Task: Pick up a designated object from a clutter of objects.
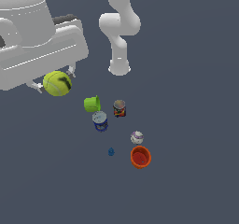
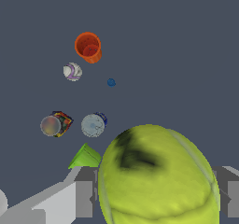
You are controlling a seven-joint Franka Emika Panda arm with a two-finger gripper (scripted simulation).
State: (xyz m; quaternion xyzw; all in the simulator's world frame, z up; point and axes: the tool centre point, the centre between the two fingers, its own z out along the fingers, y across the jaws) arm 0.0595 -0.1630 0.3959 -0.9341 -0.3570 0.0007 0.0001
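Holding the yellow-green tennis ball [image 1: 57,83] clamped between the two fingers of the gripper [image 1: 53,80], one finger [image 2: 84,197] pressing on each side of the ball. Hanging in the air with it, over the part of the dark tabletop [image 1: 196,101] toward the exterior view's left edge, apart from the other items. Showing a dark mark on the ball in both views.

Standing on the tabletop near its middle: the bright green cup [image 1: 92,103], tilted, nearest to the ball; just beside it the blue can [image 1: 100,121] and the dark red-labelled can [image 1: 119,108], both upright. Lying further toward the exterior view's right and lower edge: the white-and-purple ball [image 1: 137,137], the tiny blue piece [image 1: 111,151] and the orange-red bowl [image 1: 140,157], open side up, close to the white-and-purple ball but whether touching, not clear
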